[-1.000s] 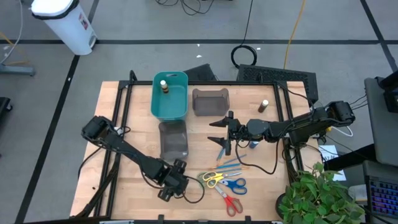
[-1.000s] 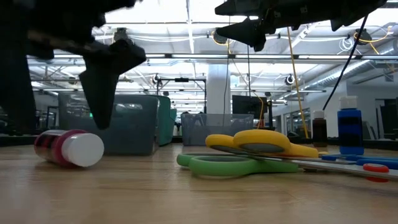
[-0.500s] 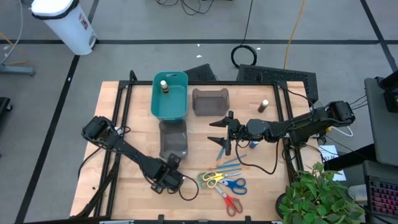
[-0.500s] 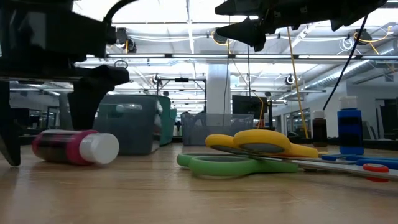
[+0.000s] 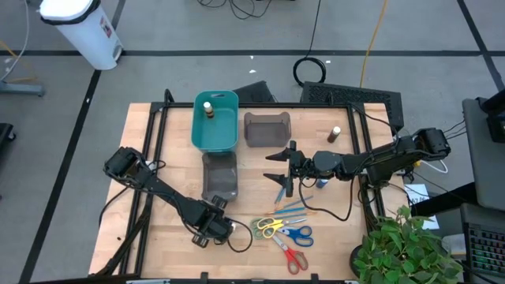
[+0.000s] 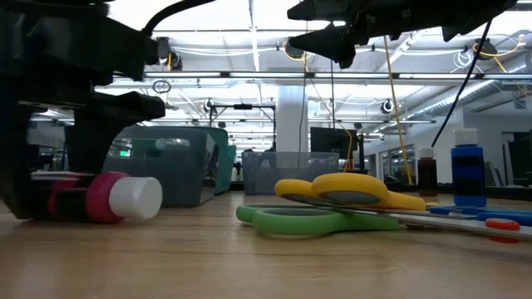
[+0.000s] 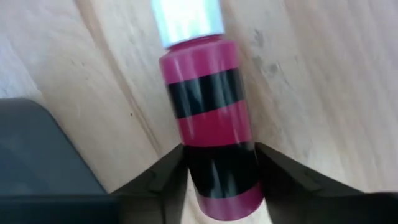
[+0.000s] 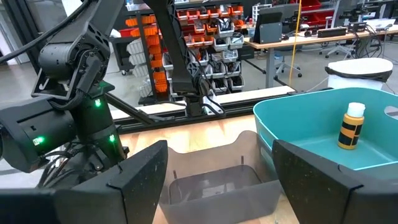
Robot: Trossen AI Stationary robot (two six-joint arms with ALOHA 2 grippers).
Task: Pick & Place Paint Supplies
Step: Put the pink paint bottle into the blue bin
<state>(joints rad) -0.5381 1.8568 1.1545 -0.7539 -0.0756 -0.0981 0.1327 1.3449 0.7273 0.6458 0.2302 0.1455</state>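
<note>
A red paint bottle (image 7: 208, 124) with a white cap lies on the wooden bench (image 5: 173, 170) near the front edge, between the fingers of the left tool (image 5: 207, 231). The right tool (image 5: 282, 168) is held apart above mid-bench. Ceiling lights are seen in the workshop behind.

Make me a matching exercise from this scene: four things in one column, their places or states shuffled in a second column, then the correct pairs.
Things:
1. red paint bottle
2. yellow bottle
3. left gripper
4. right gripper

Places or states:
A. standing upright in the teal bin
B. open, raised above the table's middle
C. lying on its side on the wood
D. down at the table's near edge, fingers either side of a bottle

Pairs: 1-C, 2-A, 3-D, 4-B
</note>
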